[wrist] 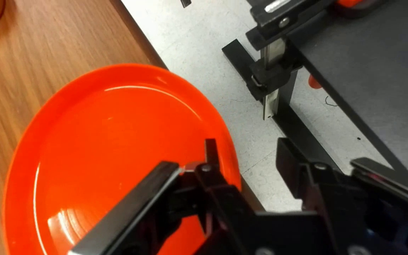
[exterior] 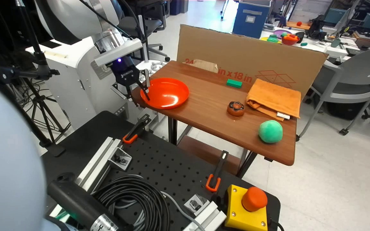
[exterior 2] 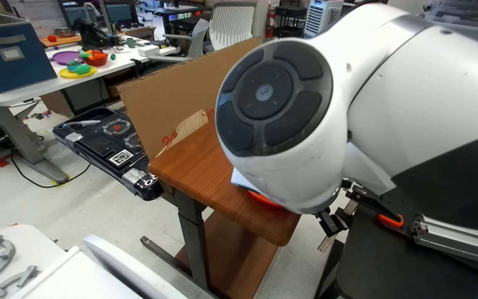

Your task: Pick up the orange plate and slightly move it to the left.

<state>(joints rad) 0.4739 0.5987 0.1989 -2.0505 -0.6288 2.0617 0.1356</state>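
Observation:
The orange plate (exterior: pixel 167 91) lies on the wooden table at its near end, by the edge. It fills the left of the wrist view (wrist: pixel 112 127), and only a sliver of it (exterior 2: pixel 264 199) shows past the arm in an exterior view. My gripper (exterior: pixel 142 102) is open and empty at the plate's outer rim. In the wrist view the gripper (wrist: pixel 246 148) has one finger over the inside of the plate and the other outside the rim, over the floor gap. Whether the inner finger touches the plate cannot be told.
The wooden table (exterior: pixel 204 106) also bears a green ball (exterior: pixel 270 131), a brown round object (exterior: pixel 235 109), a green block (exterior: pixel 234 83) and an orange cloth (exterior: pixel 273 96). A cardboard sheet (exterior: pixel 236 51) stands along its back. A black perforated bench (exterior: pixel 172 166) with clamps stands beside it.

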